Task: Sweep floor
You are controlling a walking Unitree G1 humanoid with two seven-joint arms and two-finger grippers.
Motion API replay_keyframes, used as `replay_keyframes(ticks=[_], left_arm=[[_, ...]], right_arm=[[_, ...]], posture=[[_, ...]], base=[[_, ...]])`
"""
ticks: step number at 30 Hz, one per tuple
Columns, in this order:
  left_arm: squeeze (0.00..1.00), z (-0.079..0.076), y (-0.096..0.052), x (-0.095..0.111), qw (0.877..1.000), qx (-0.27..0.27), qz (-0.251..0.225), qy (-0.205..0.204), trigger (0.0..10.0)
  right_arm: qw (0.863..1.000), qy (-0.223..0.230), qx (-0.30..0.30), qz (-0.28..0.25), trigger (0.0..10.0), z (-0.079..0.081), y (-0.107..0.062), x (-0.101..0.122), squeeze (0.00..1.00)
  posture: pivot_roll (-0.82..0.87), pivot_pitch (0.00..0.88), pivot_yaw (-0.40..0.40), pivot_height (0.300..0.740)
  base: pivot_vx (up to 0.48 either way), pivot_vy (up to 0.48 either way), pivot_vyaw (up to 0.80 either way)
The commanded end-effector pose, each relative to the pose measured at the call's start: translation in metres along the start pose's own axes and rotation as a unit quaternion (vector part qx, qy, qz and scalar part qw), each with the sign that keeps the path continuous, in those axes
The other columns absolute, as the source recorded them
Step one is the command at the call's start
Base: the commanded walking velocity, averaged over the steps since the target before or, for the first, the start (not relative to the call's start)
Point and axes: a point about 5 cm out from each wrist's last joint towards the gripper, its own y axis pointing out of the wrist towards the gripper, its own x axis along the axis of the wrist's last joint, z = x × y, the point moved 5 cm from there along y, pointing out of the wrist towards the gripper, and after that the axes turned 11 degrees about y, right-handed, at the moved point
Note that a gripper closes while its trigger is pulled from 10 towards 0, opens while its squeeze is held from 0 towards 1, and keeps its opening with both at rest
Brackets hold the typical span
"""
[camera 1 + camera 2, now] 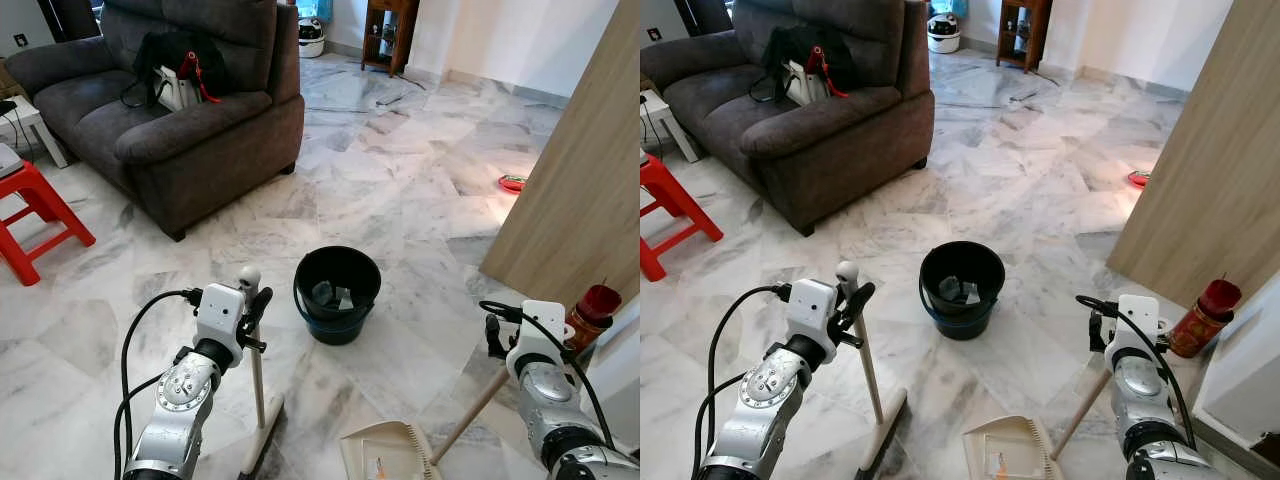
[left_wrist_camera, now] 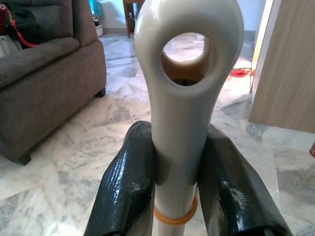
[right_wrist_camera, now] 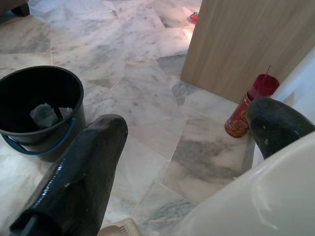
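Observation:
My left gripper (image 2: pixel 178 133) is shut on the white broom handle (image 2: pixel 183 103) just below its hanging loop. The broom stands nearly upright, and its head (image 1: pixel 262 440) rests on the marble floor in front of me. A beige dustpan (image 1: pixel 382 452) with a few scraps in it sits on the floor at the bottom centre. Its long handle (image 1: pixel 470 410) slants up to my right gripper (image 1: pixel 494 337), which is shut on it. A black bucket (image 1: pixel 337 290) with a blue bail stands just beyond both tools and holds crumpled paper.
A grey sofa (image 1: pixel 170 110) with a black bag on it stands at the back left, beside a red stool (image 1: pixel 35 215). A wooden panel (image 1: pixel 590 180) rises on the right, a red can (image 1: pixel 590 315) at its foot. A small red object (image 1: pixel 512 183) lies farther off.

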Motion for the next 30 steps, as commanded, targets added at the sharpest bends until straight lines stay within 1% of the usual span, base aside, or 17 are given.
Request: replay_keyframes(ticks=[1, 3, 6, 10, 12, 14, 22, 25, 30], left_arm=[[0.0, 0.0, 0.002, 0.009, 1.0, -0.004, -0.013, 0.006, 10.0], [0.0, 0.0, 0.002, 0.009, 1.0, -0.005, -0.013, 0.007, 10.0], [0.0, 0.0, 0.002, 0.009, 1.0, -0.004, -0.013, 0.005, 10.0], [0.0, 0.0, 0.002, 0.009, 1.0, -0.005, -0.013, 0.005, 10.0], [0.0, 0.0, 0.002, 0.008, 1.0, -0.005, -0.012, 0.005, 10.0], [0.0, -0.001, 0.002, 0.008, 1.0, -0.007, -0.013, 0.004, 10.0], [0.0, -0.001, 0.002, 0.008, 1.0, -0.008, -0.012, 0.003, 10.0], [0.0, -0.001, 0.002, 0.008, 1.0, -0.008, -0.012, 0.003, 10.0], [0.0, -0.001, 0.002, 0.008, 1.0, -0.008, -0.012, 0.005, 10.0]], right_arm=[[1.0, -0.006, -0.007, 0.008, 10.0, -0.004, 0.0, -0.001, 0.0], [1.0, -0.009, -0.011, 0.011, 10.0, -0.005, 0.0, -0.002, 0.0], [1.0, -0.008, -0.021, 0.01, 10.0, -0.012, 0.0, -0.002, 0.0], [1.0, 0.013, -0.018, -0.002, 10.0, -0.016, 0.001, 0.005, 0.0], [1.0, 0.025, -0.007, -0.007, 10.0, -0.015, 0.001, 0.007, 0.0], [1.0, 0.023, 0.013, -0.01, 10.0, -0.012, 0.001, 0.01, 0.0], [0.999, 0.035, 0.038, -0.012, 10.0, -0.009, 0.0, 0.011, 0.0], [0.997, 0.041, 0.072, -0.007, 10.0, -0.002, -0.002, 0.007, 0.0], [0.995, 0.041, 0.088, -0.01, 10.0, 0.002, -0.002, 0.007, 0.0]], posture=[[0.13, 0.0, -0.007, 0.74], [0.13, 0.0, -0.007, 0.74], [0.13, 0.0, -0.008, 0.74], [0.13, 0.0, -0.007, 0.74], [0.13, 0.0, -0.007, 0.74], [0.13, 0.0, -0.007, 0.74], [0.12, 0.0, -0.006, 0.74], [0.12, 0.0, -0.005, 0.74], [0.12, 0.0, -0.003, 0.74]], base=[[0.0, 0.0, 0.0], [0.0, 0.0, 0.0], [0.0, 0.0, 0.0], [0.0, 0.0, 0.0], [0.0, 0.0, 0.0], [0.0, 0.0, 0.0], [0.0, 0.0, 0.0], [0.0, 0.0, 0.0], [0.0, 0.0, 0.0]])
